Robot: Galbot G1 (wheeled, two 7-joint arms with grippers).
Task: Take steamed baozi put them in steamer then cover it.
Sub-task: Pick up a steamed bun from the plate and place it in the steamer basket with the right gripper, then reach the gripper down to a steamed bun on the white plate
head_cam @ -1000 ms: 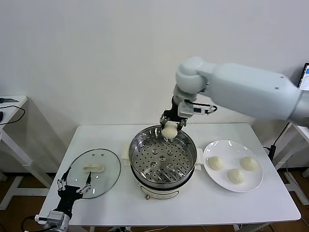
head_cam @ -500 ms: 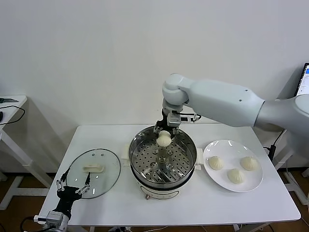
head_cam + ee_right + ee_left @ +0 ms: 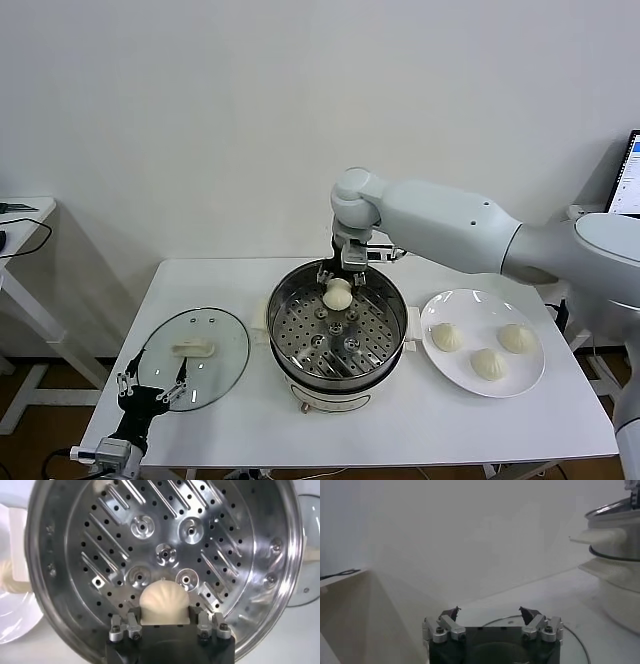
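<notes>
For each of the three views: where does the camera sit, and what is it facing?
Head: looks forward and down over the table; right arm reaches over the steamer, left gripper near the lid.
Left wrist: looks past its open jaws toward the steamer's side.
Right wrist: looks down into the steamer at a bun.
Shared: steamer in all views.

Shiny silver stainless-steel round steamer pot (image 3: 337, 330): tray dotted with dark perforations and round bosses, white side handles, white base. Cream-white pleated dough bun (image 3: 338, 292) on the tray at 12 o'clock, fine radial folds. Three more cream-white pleated buns (image 3: 487, 350) on the plain white round plate (image 3: 530, 385). Clear round glass lid (image 3: 195, 357), thin metal rim, cream oblong handle. White table (image 3: 420, 430), plain. White-grey right arm, black right pincer (image 3: 340, 277) with silver fittings. Black left pincer (image 3: 153, 388), silver knuckles, dark reddish-brown tips.
</notes>
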